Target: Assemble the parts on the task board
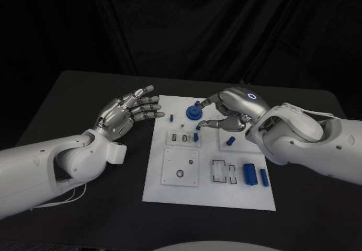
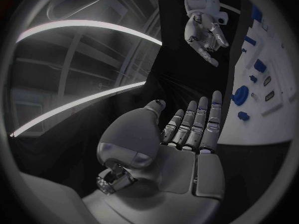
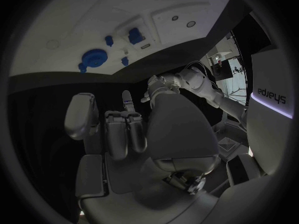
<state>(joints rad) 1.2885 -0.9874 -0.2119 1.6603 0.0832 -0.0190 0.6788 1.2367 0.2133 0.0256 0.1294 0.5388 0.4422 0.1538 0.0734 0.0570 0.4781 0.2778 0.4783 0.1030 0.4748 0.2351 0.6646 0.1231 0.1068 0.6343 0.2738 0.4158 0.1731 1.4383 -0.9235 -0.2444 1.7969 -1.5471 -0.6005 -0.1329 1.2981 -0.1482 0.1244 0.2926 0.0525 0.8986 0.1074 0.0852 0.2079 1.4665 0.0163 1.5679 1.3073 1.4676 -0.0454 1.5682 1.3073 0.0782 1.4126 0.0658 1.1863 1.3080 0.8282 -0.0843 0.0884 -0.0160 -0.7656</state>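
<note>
The white task board (image 1: 218, 196) lies in the middle of the black table. A round blue part (image 1: 194, 111) stands near its far edge, with small blue parts (image 1: 196, 137) close behind it toward me. Two long blue parts (image 1: 249, 174) lie at the board's right side. My right hand (image 1: 230, 112) hovers over the far part of the board, just right of the round part, its fingers curled in with nothing in them. In the right wrist view the round blue part (image 3: 94, 57) lies beyond the fingers (image 3: 124, 129). My left hand (image 1: 132, 112) is raised left of the board, fingers spread and empty.
Raised white blocks with slots and holes (image 1: 181, 167) sit on the board's near half. Bare black table (image 1: 98, 89) runs along the left of the board, and a black curtain hangs behind. In the left wrist view the board (image 2: 274, 124) lies beyond the spread fingers (image 2: 199, 124).
</note>
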